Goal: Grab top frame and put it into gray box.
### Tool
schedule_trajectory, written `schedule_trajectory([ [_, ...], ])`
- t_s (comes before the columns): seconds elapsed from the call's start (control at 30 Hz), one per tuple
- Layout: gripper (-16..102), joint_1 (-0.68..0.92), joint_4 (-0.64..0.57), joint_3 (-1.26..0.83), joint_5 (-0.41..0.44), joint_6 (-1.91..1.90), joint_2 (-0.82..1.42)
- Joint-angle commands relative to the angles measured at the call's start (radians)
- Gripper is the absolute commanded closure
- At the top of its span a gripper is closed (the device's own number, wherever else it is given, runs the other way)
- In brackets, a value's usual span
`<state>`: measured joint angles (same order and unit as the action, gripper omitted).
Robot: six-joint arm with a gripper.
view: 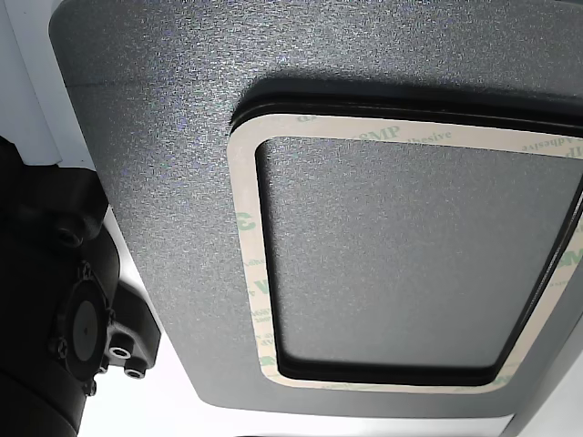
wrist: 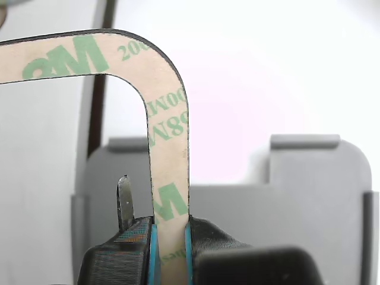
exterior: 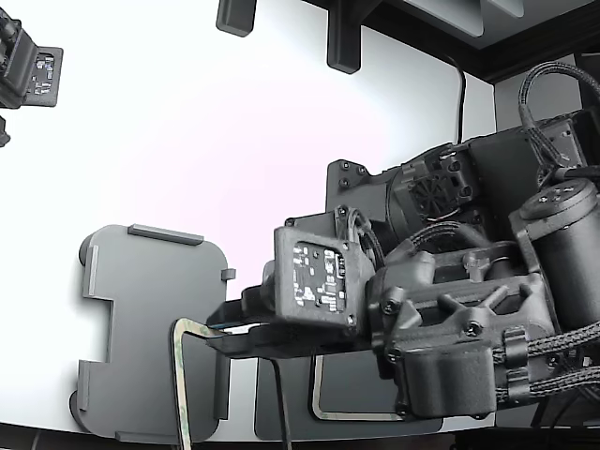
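the grab looks done: the gripper (wrist: pixel 171 249) has its jaws clamped on one side of the top frame (wrist: pixel 168 130), held in the air at the near edge of the gray box (exterior: pixel 155 328), so lowering it in and letting go remain.

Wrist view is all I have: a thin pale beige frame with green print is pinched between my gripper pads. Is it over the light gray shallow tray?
Observer: Partly. In the exterior view the thin pale beige frame overlaps only the edge of the light gray shallow tray nearest the gripper.
Operator: Any frame at the pickup spot?
Observer: Yes. The other view shows a second beige frame lying flat on the dark gray textured slab.
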<state>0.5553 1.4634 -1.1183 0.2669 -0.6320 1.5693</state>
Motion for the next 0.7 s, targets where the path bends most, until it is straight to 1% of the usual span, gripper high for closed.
schedule_trajectory([
  [0.0, 99, -0.026, -0.003, 0.044, 0.008, -0.1, 0.008],
  [0.1, 99, -0.04, 0.0, 0.052, 0.014, -0.163, -0.002],
  [0.17, 99, -0.048, 0.025, 0.078, 0.017, -0.242, -0.018],
  [0.33, 99, -0.049, 0.114, 0.163, 0.035, -0.327, -0.077],
  [0.47, 99, -0.049, 0.192, 0.236, 0.04, -0.545, -0.153],
  [0.57, 99, -0.055, 0.192, 0.192, 0.029, -0.646, -0.156],
  [0.67, 98, -0.067, 0.192, 0.137, -0.011, -0.793, -0.152],
])
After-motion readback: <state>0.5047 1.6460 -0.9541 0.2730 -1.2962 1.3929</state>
